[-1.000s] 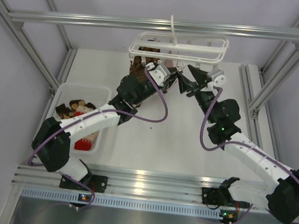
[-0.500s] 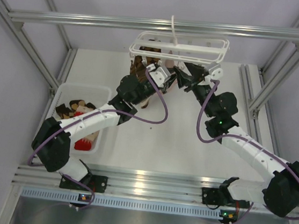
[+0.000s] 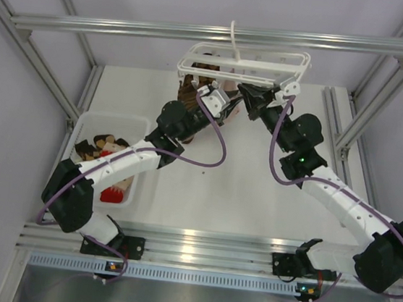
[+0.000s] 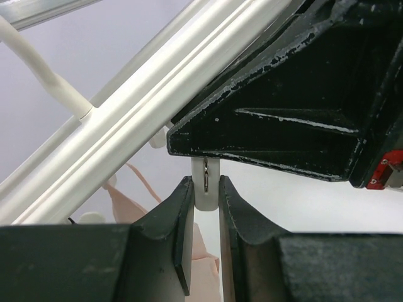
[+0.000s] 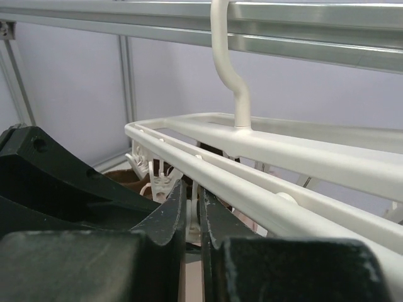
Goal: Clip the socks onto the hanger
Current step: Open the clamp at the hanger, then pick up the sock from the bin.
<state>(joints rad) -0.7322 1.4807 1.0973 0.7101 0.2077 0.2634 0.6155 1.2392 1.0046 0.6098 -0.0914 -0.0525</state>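
Note:
The white hanger (image 3: 245, 62) hangs by its hook from the aluminium rail. My left gripper (image 3: 226, 104) is just under its near bar, shut on the lower end of a white dangling clip (image 4: 206, 190). My right gripper (image 3: 249, 98) meets it from the right and is shut on a clip (image 5: 194, 217) too; its black body (image 4: 296, 107) fills the left wrist view. A pale pink sock (image 4: 129, 207) hangs behind the left jaws; I cannot tell what holds it. A brown striped sock (image 3: 187, 88) hangs at the hanger's left end. A red sock (image 3: 113, 195) lies in the bin.
A white bin (image 3: 140, 124) with several socks stands at the left of the table. The aluminium rail (image 3: 128, 27) crosses above the hanger, and frame posts (image 3: 369, 119) stand at both sides. Several more white clips (image 5: 148, 173) hang along the hanger bar.
My right gripper has moved left and up, under the hanger, and closed on a clip beside the left gripper. The hanger has shifted slightly to the right. The left arm has barely moved.

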